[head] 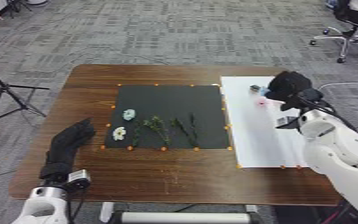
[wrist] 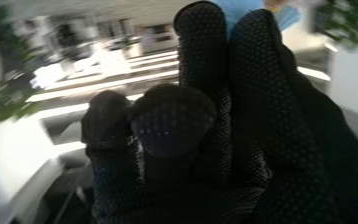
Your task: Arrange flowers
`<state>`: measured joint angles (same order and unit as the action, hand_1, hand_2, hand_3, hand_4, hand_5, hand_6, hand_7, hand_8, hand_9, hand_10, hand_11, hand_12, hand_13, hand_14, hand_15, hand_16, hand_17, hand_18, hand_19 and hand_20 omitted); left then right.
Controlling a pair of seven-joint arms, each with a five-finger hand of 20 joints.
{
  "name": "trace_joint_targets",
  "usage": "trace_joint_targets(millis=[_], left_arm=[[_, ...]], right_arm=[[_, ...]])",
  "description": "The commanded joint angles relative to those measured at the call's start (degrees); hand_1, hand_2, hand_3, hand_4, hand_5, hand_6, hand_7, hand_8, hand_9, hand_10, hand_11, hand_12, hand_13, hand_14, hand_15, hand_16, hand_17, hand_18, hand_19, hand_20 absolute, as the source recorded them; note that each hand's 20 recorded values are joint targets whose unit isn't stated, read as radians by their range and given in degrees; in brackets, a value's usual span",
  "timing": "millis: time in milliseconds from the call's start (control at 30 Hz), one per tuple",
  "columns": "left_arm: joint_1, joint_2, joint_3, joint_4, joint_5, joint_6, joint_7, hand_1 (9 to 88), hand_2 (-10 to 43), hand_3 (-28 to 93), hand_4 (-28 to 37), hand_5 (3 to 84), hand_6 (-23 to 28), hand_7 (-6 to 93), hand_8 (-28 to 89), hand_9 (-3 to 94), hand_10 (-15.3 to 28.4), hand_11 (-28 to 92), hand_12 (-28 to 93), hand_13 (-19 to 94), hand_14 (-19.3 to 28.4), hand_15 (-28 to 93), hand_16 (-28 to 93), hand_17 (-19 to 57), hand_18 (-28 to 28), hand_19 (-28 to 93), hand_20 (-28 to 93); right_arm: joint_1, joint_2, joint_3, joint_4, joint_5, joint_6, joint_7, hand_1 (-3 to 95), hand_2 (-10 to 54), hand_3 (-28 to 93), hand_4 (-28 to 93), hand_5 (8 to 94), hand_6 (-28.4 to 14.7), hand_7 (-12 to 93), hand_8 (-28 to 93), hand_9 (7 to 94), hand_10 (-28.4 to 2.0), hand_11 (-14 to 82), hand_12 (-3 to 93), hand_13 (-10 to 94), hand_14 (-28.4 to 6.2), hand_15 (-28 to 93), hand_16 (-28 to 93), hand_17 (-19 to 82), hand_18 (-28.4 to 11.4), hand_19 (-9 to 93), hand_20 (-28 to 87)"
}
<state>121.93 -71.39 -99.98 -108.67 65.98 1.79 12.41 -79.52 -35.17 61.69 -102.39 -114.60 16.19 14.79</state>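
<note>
While the left hand (head: 66, 145) is to the left of the black mat (head: 162, 95), its fingers stretched out, the right hand (head: 291, 85) is well to the right of that mat, its fingertips pinching a blue flower (wrist: 238, 9). Right of the mat lies a white sheet (head: 251, 135), with a pink flower (head: 263, 102) on its far part, on the side of the right hand. On the mat itself, a pale blue flower (head: 128, 114) and a white flower (head: 119, 133) lie near the left edge, the white one closer to the robot. Leafy green stems (head: 156, 126) are around the middle of the mat's near half, and darker stems (head: 193, 131) lie in its near right part. The mat is on the brown table (head: 149, 175).
</note>
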Motion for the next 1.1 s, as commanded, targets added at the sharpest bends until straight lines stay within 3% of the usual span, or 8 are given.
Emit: trace_joint_targets(millis=[33, 400, 700, 933, 1100], left_arm=[[0.44, 0.36, -0.07, 0.35, -0.11, 0.19, -0.68, 15.6, 8.6, 70, -28.3, 43.8, 3.2, 10.5, -6, 42.4, 13.1, 17, 12, 35, 17.8, 18, 4, 2.0, 14.3, 13, 17], [0.12, 0.44, 0.08, 0.61, -0.06, -0.33, -1.01, 15.4, 8.3, 71, -28.3, 43.4, 2.4, 10.8, -6, 42.4, 12.9, 16, 12, 35, 17.3, 17, 4, 2.2, 14.2, 13, 17], [-0.69, 0.37, 0.73, 1.20, 0.21, -1.00, -1.46, 15.0, 8.2, 72, -28.3, 42.6, 1.5, 11.1, -6, 42.2, 12.4, 14, 13, 35, 16.9, 15, 5, 2.1, 14.0, 11, 17], [-1.55, 0.26, 1.23, 1.73, 0.45, -1.11, -1.17, 14.9, 7.8, 73, -28.3, 42.5, 1.0, 11.6, -7, 42.3, 11.9, 14, 13, 36, 16.2, 14, 5, 1.6, 13.8, 10, 17], [-2.00, 0.09, 1.63, 1.94, 0.66, -0.70, -1.30, 14.8, 7.8, 72, -28.3, 42.7, 1.3, 12.3, -7, 43.1, 12.5, 13, 13, 35, 16.2, 13, 6, -2.1, 13.5, 7, 16]], right_arm=[[24.72, -4.59, -18.49, -1.87, 6.12, -7.19, -7.26, 60.8, -9.5, 54, -16, 80.0, 3.2, 21, 9, 91.0, -7.3, 6.7, 38.8, 85, -2.7, 61, 36, 46, -20.0, 87, 57], [32.33, -13.46, -34.55, -1.83, 9.34, -12.82, -11.66, 59.2, -9.5, 55, -16, 79.7, 4.1, 22, 9, 90.6, -6.4, 6.2, 38.9, 86, -2.0, 61, 37, 46, -19.3, 88, 56], [31.85, -22.94, -34.15, 4.29, 13.37, -20.54, -10.03, 57.2, -9.5, 57, -17, 78.4, 5.4, 24, 8, 90.7, -5.0, 5.7, 38.6, 86, -0.1, 60, 37, 47, -18.8, 88, 56], [30.01, -27.16, -33.94, 9.38, 8.72, -22.08, -9.45, 56.2, -9.5, 57, -17, 78.4, 5.7, 25, 7, 90.8, -5.2, 5.9, 38.0, 87, 0.1, 59, 38, 47, -18.7, 88, 56], [29.30, -27.93, -35.59, 12.36, 2.29, -19.47, -10.67, 56.8, -9.5, 58, -18, 79.1, 5.1, 24, 7, 90.5, -6.2, 5.9, 37.0, 86, -0.6, 59, 38, 47, -19.0, 88, 56]])
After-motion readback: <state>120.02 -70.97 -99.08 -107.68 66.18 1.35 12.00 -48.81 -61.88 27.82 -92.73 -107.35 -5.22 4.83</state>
